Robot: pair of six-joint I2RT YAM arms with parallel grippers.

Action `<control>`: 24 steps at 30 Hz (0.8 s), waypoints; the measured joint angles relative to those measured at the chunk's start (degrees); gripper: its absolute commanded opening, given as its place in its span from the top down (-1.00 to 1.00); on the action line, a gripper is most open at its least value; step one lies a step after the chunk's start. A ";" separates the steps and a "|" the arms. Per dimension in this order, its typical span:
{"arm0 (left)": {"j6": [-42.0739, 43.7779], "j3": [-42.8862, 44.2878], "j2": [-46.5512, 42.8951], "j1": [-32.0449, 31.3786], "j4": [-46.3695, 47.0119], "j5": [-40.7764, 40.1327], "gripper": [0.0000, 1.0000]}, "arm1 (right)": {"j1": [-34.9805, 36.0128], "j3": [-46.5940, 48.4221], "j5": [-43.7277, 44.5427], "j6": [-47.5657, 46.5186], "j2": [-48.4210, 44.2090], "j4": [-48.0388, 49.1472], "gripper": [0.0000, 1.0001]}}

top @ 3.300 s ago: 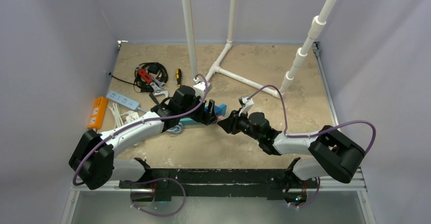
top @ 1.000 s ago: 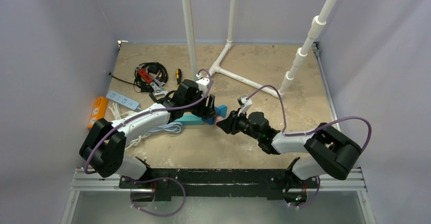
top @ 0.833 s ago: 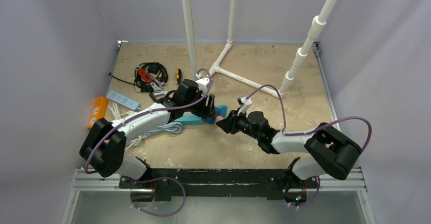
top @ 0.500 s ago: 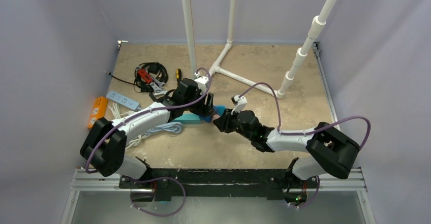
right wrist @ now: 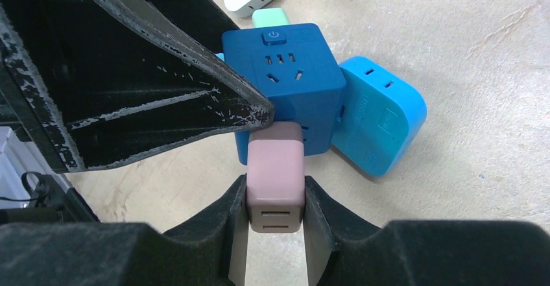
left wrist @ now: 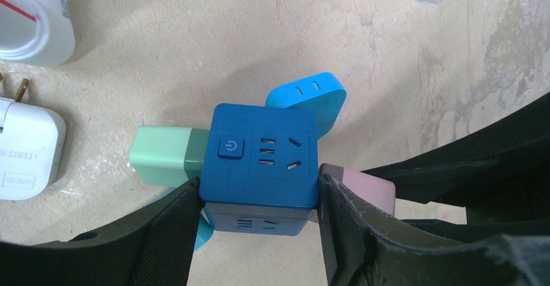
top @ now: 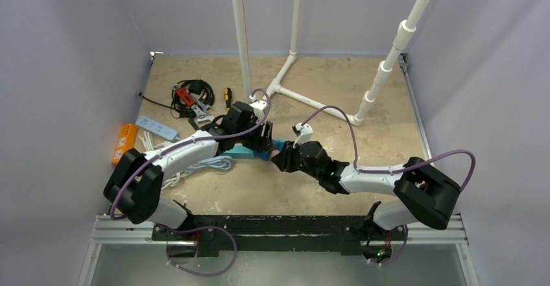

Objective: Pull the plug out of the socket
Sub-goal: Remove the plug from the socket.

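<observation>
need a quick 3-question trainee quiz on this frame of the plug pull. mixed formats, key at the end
1. True or false: the pink plug is already free of the blue cube socket.
2. What do the left jaws clamp? A) the mint plug B) the blue cube socket C) a white adapter
3. Fill in: the pink plug is pinched by the ____ jaws.
Key: 1 false, it still sits against the cube's side face. 2 B. 3 right jaws.
</observation>
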 measured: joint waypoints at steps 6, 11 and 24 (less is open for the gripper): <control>-0.11 0.00 0.00 -0.11 -0.37 0.39 1.00 | -4.00 -2.23 -8.61 -1.62 -0.46 3.10 1.00; -0.52 0.00 0.07 -0.52 -0.20 0.59 1.00 | -7.56 -4.24 -15.87 -2.56 -0.59 6.32 1.00; -1.07 0.00 0.11 -0.63 -0.63 0.20 1.00 | -4.59 -1.70 -10.64 -3.30 -0.59 1.73 1.00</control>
